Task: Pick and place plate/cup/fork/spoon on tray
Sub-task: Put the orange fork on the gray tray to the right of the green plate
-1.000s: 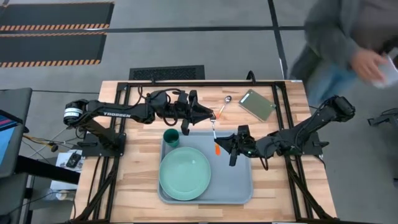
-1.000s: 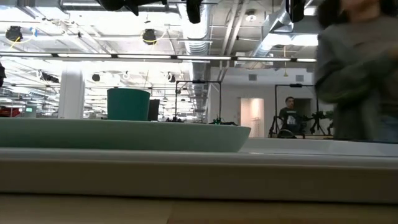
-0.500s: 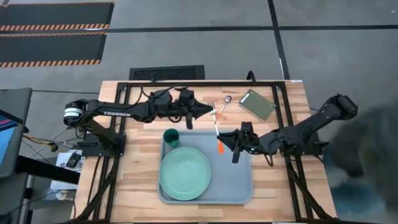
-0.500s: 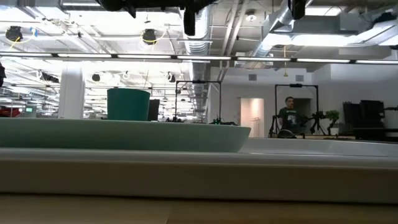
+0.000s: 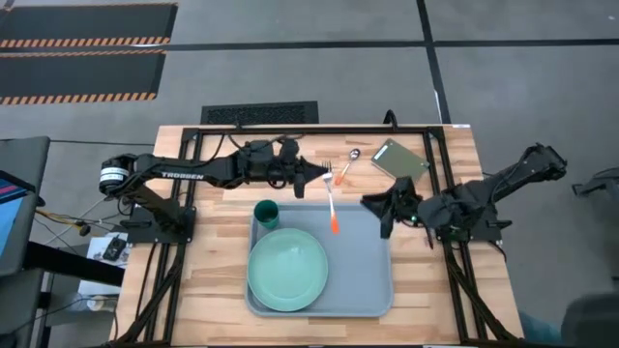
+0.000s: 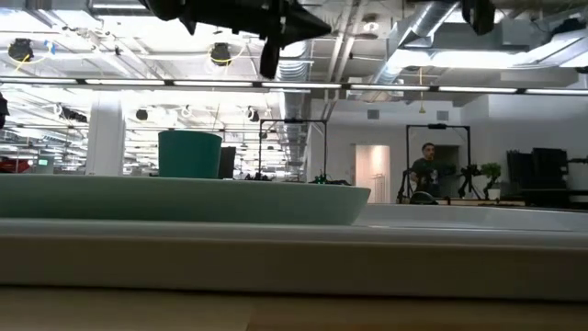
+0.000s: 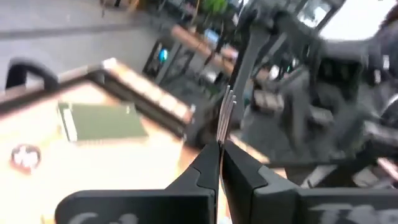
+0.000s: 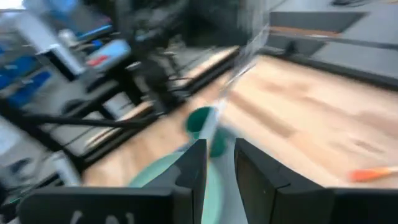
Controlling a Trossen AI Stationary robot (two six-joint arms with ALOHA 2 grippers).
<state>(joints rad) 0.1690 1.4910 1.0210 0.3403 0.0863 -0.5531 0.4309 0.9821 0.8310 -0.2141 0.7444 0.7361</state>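
Fork (image 5: pixel 332 198): small, silver metal tines, slim silver neck, orange handle. Clamped near the tine end in the left gripper (image 5: pixel 319 176), above the far edge of the tray (image 5: pixel 372 290). Tines point toward the table's far side; orange handle end reaches out over the tray, between the cup (image 5: pixel 266 214) and the right gripper (image 5: pixel 385 208). In the left wrist view, fingers (image 7: pixel 202 165) pressed together with the silver tines (image 7: pixel 225 118) standing out past the tips.

Right gripper: over the tray's far right corner, apart from the fork, holding nothing. Fingers (image 8: pixel 189 168) parted by a narrow gap in the right wrist view.

Spoon (image 5: pixel 348 164): small, round silver bowl, orange handle. Flat on the wooden table beyond the tray, just beside the fork's tines, near a green-grey flat rectangle (image 5: pixel 399 161).

Plate (image 5: pixel 287 269): large, round, mint-green, raised rim. On the tray's left half, toward the near side.

Cup: small, round, dark teal-green. Upright in the tray's far left corner, just beyond the plate. In the low view, cup (image 6: pixel 190 154) standing up behind the plate's rim (image 6: pixel 184 200).

Tray: large, pale blue-grey, rectangular, rounded corners, raised rim. Central on the table, right half bare.
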